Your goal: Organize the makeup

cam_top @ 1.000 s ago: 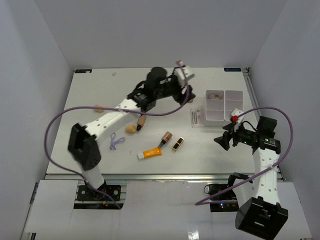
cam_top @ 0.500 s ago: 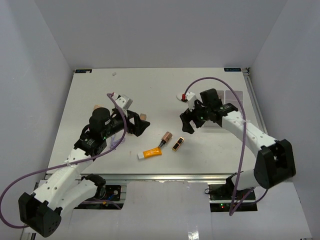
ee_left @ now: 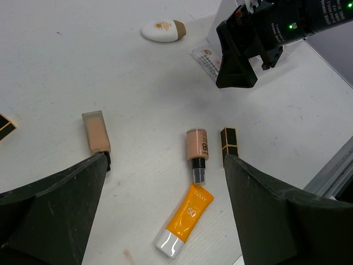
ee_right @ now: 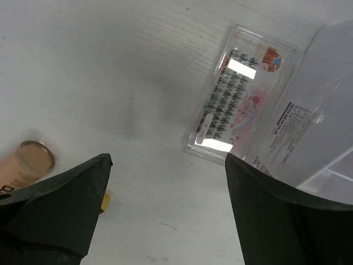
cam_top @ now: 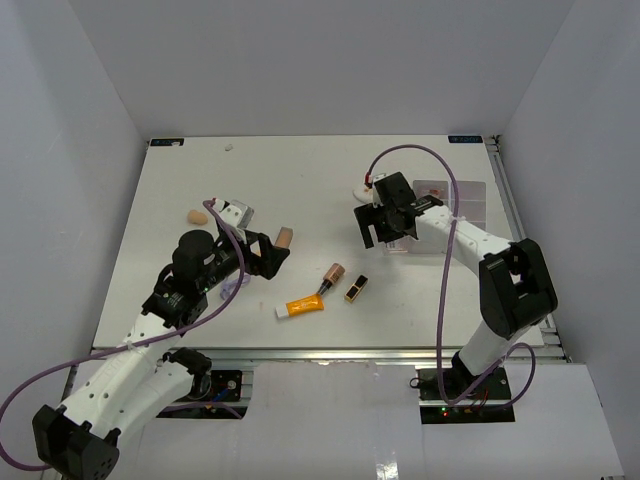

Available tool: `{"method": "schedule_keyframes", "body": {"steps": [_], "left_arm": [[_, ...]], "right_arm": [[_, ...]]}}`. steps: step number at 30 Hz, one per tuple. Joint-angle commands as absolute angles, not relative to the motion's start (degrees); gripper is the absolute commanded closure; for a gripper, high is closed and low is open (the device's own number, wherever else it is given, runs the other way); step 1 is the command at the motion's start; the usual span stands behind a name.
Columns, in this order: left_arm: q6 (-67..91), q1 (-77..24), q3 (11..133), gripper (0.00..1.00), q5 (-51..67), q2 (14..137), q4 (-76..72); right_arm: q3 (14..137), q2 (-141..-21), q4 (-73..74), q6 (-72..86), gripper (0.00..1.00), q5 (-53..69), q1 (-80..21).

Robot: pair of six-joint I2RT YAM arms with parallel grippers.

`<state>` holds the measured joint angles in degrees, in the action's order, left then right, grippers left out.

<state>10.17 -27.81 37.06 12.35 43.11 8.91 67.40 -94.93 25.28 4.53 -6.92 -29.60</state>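
Note:
My left gripper [cam_top: 272, 255] is open and empty, left of centre. In its wrist view it [ee_left: 165, 160] hangs above the orange tube with white cap [ee_left: 185, 223], the brown lipstick [ee_left: 196, 154], the black-gold case [ee_left: 229, 144] and a beige stick [ee_left: 96, 131]. The same orange tube [cam_top: 300, 306], lipstick [cam_top: 332, 275] and case [cam_top: 355, 289] lie at centre front. My right gripper [cam_top: 382, 228] is open and empty, low over the table beside the pink-printed packets [ee_right: 242, 94]. The white oval compact [cam_top: 362, 190] lies behind it. The beige sponge [cam_top: 197, 214] lies at the left. The purple loop [cam_top: 236, 288] is partly hidden under my left arm.
The white six-compartment tray [cam_top: 468, 190] stands at the right, partly hidden by my right arm; its edge shows in the right wrist view [ee_right: 331, 171]. Grey walls close in both sides and the back.
My left arm has drawn back from the far centre to the left-middle. My right arm has swung from the near right edge in to the packets beside the tray.

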Motion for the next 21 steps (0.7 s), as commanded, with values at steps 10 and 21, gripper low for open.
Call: {"method": "schedule_keyframes", "body": {"steps": [10, 21], "left_arm": [[10.24, -27.51, 36.78, 0.02, 11.07, 41.71, 8.92], [10.2, -27.51, 36.83, 0.02, 11.17, 41.75, 8.88]], "right_arm": [[72.25, -102.43, 24.09, 9.44, 0.1, -22.32, -29.97], [71.9, -104.87, 24.01, 9.77, 0.1, -28.23, -28.78]]}}
